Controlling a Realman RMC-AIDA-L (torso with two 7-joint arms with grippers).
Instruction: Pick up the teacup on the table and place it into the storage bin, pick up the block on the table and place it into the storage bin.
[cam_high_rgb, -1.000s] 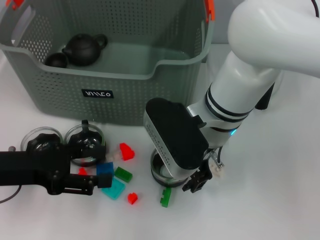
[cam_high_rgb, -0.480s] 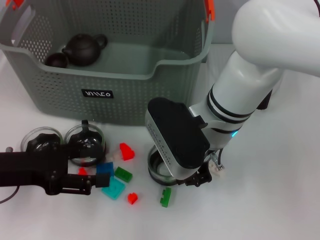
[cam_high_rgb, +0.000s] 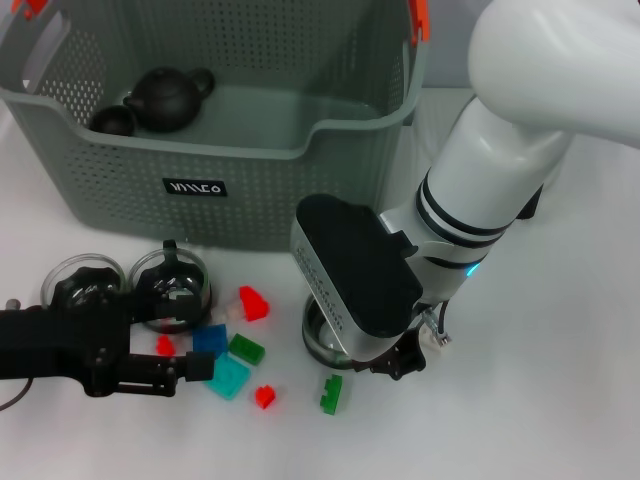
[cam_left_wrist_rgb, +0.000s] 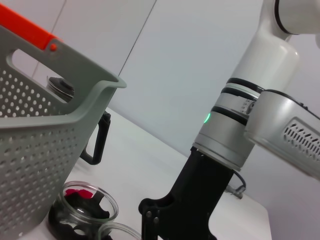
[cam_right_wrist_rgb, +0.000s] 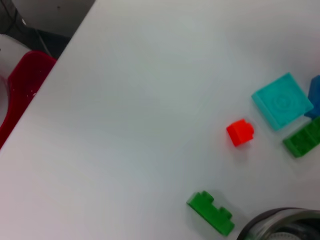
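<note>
My left gripper (cam_high_rgb: 195, 368) is beside the blue block (cam_high_rgb: 210, 340), jaws apart and empty, my right gripper (cam_high_rgb: 395, 360) low over one teacup (cam_high_rgb: 325, 335), grip unclear, two glass cups (cam_high_rgb: 172, 290) left of several blocks, bin (cam_high_rgb: 250, 170) behind.

White desk (cam_high_rgb: 560, 400), cluttered in the middle and on the left.
The storage bin (cam_high_rgb: 250, 190) at the back, two glass cups (cam_high_rgb: 172, 285) just before it, another cup (cam_high_rgb: 318, 338) to their right, and scattered blocks: red (cam_high_rgb: 253, 302), blue (cam_high_rgb: 210, 340), teal (cam_high_rgb: 228, 377), green (cam_high_rgb: 331, 393).
</note>
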